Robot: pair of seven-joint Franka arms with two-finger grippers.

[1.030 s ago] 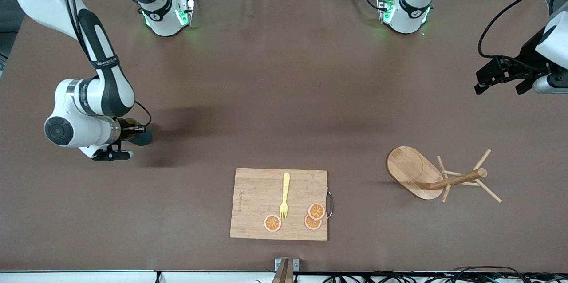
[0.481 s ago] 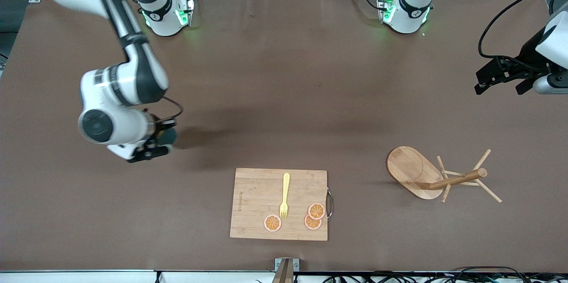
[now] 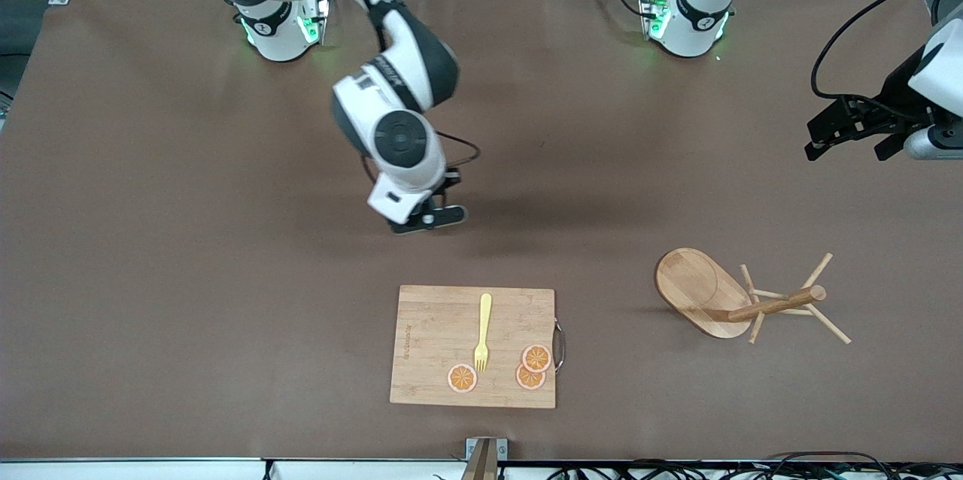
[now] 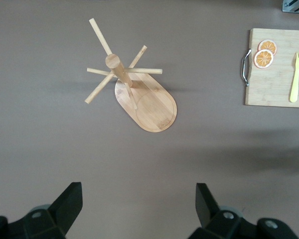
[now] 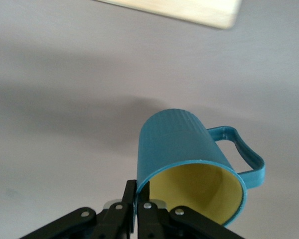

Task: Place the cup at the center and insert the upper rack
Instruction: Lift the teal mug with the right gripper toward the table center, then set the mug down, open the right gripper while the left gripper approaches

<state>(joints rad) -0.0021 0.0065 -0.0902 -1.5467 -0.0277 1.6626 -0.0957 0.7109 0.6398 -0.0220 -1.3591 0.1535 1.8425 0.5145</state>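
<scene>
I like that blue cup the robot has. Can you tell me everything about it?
The cup is teal outside with fine ridges, yellow inside, with a squarish loop handle on its side. It looks glazed or plastic. The right gripper has its jaws pinched shut on the rim and holds it tilted, clear of the brown table, near the middle.

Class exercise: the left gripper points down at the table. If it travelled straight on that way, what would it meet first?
Probably bare table. The left gripper is open, and its wrist view shows brown surface between its fingers; the upper rack stands upright just off that line, though depth is hard to judge.
</scene>
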